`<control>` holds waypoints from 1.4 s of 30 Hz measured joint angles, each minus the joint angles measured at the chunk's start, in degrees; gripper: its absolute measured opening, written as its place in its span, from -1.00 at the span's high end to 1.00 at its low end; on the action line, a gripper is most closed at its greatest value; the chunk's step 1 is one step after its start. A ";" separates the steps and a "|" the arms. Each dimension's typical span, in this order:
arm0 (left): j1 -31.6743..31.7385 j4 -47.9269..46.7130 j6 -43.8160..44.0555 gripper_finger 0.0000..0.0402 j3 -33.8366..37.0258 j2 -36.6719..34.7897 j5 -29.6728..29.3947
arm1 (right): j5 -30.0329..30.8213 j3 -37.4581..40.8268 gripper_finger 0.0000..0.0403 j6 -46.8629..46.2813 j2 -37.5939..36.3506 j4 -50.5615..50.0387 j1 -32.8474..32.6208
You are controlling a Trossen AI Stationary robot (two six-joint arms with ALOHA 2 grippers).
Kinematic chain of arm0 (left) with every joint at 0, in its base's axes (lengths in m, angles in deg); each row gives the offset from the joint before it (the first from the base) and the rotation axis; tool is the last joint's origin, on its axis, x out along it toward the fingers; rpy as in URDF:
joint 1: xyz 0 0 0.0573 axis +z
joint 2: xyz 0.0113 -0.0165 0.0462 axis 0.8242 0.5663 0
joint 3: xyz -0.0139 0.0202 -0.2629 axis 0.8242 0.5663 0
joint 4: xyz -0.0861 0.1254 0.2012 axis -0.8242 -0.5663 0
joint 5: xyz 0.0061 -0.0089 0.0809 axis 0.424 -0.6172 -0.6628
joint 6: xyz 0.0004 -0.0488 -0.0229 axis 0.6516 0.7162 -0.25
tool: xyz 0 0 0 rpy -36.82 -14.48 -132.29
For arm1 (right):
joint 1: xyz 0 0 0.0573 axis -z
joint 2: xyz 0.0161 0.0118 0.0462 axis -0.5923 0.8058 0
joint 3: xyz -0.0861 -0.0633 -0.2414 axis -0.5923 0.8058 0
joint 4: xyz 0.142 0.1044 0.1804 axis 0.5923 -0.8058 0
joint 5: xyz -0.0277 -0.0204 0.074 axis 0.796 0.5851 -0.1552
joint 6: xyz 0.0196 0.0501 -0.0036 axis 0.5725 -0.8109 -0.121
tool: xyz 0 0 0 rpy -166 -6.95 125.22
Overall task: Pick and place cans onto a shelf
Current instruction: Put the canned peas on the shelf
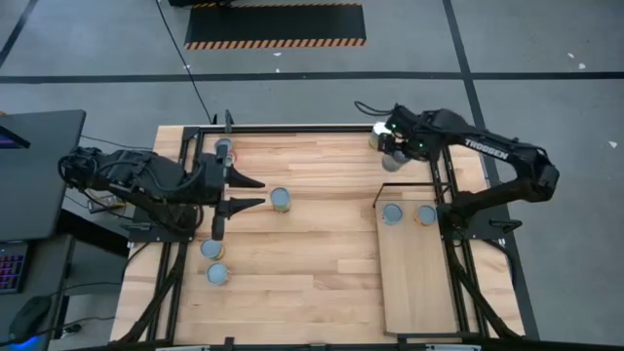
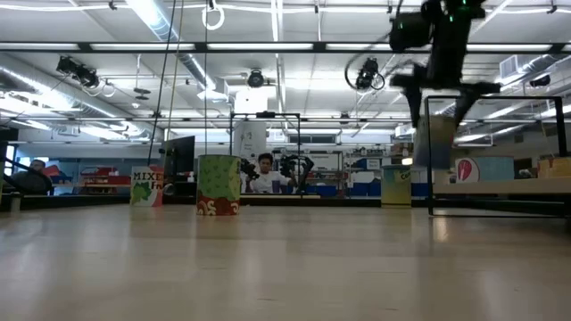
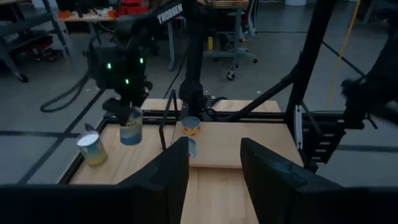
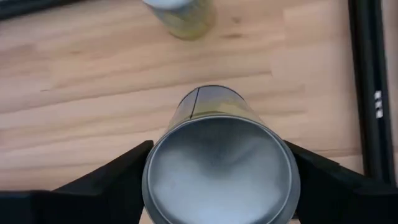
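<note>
Right fingers gripping a can, dull silver top, greenish-tan side, left fingers parted, empty

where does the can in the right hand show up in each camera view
High view: can at the table's far right corner, in the right hand.
Low view: can upper right, lifted off the table.
Left wrist view: can left of centre, hanging from the hand.
Right wrist view: can fills the bottom centre.
Shared landmark: the shelf.
</note>
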 joint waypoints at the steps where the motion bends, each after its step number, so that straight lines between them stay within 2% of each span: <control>1: -0.01 -0.01 -0.97 0.25 0.00 0.00 0.02 | 0.44 -2.65 -0.59 -0.01 0.00 -2.02 -1.00; 6: -0.01 -0.42 -3.96 0.25 0.00 -0.02 0.02 | 1.40 -15.11 -0.59 -3.19 -0.02 -8.44 -9.36; 12: -0.01 -0.64 -4.16 0.25 0.00 -0.02 0.02 | 1.44 -23.79 -0.59 -13.98 -0.04 -12.13 -25.10; 20: -1.25 -0.86 -4.49 0.25 0.00 -0.04 0.02 | -2.71 -22.17 -0.59 -35.54 0.43 -19.98 -46.66; 25: -1.89 -1.09 -4.95 0.25 0.00 -0.04 0.06 | -3.03 -17.31 -0.59 -46.08 2.42 -20.93 -55.99; 29: -1.87 -1.08 -5.18 0.25 0.00 -0.04 0.03 | -3.71 -14.55 -0.59 -51.43 6.84 -20.95 -59.80; 33: -1.87 -1.07 -5.18 0.25 0.00 -0.04 0.03 | -4.04 -14.37 -0.59 -52.72 12.12 -20.24 -60.79; 38: -1.85 -1.07 -5.15 0.25 0.00 -0.04 0.03 | -4.09 -14.37 -0.59 -49.81 16.69 -20.52 -60.10; 42: -1.85 -1.05 -5.13 0.25 0.00 -0.04 0.04 | -4.54 -13.57 -0.59 -45.93 17.62 -17.60 -58.22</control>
